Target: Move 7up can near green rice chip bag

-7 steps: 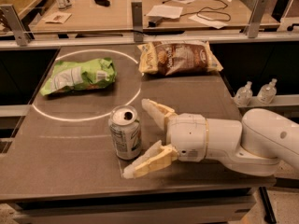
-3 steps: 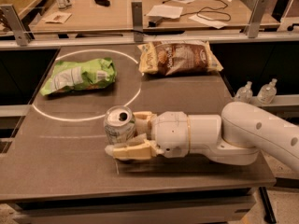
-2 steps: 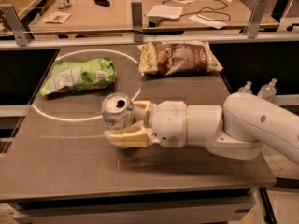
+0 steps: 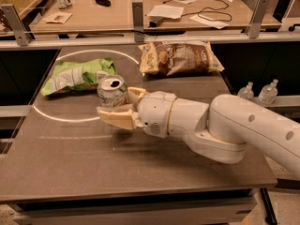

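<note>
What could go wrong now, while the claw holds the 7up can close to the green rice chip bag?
1. The claw, at mid-table, grips the 7up can right beside the green rice chip bag; moving further left could push or crush the bag.
2. The can seems held above the table; released there, it may drop and topple.

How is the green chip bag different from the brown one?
The green rice chip bag is bright green and crumpled; the brown chip bag is brown, cream and fuller. The green one lies left, the brown one right. The gripper, holding the 7up can, is beside the green bag, not the brown. Both lie flat on the table.
</note>
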`<state>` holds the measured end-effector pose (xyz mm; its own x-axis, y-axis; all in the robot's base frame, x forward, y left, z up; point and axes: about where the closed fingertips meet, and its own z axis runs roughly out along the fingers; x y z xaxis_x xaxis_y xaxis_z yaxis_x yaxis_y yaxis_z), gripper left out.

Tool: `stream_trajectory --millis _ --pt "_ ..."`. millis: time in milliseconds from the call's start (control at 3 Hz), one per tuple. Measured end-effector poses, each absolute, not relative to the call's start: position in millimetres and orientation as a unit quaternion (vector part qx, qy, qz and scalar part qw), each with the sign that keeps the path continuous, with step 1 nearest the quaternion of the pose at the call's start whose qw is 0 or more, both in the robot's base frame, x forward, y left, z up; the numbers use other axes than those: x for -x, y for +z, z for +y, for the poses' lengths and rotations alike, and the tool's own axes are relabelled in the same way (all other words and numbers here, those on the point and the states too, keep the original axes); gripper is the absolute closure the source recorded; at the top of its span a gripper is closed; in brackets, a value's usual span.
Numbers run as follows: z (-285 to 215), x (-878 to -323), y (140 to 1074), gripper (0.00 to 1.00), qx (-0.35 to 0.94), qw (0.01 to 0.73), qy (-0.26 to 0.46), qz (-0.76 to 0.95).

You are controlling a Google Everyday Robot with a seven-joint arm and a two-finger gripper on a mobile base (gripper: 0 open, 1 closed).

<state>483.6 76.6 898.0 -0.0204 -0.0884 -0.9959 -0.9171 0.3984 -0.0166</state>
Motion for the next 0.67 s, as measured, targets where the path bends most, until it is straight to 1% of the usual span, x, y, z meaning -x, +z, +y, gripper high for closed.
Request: stream_trajectory --millis 333,667 --pt "95.3 -507.0 890.6 1.00 0.381 0.578 0.340 0.636" --pt "114.1 -522.7 880.6 1.00 0.384 0.579 0.323 0.642"
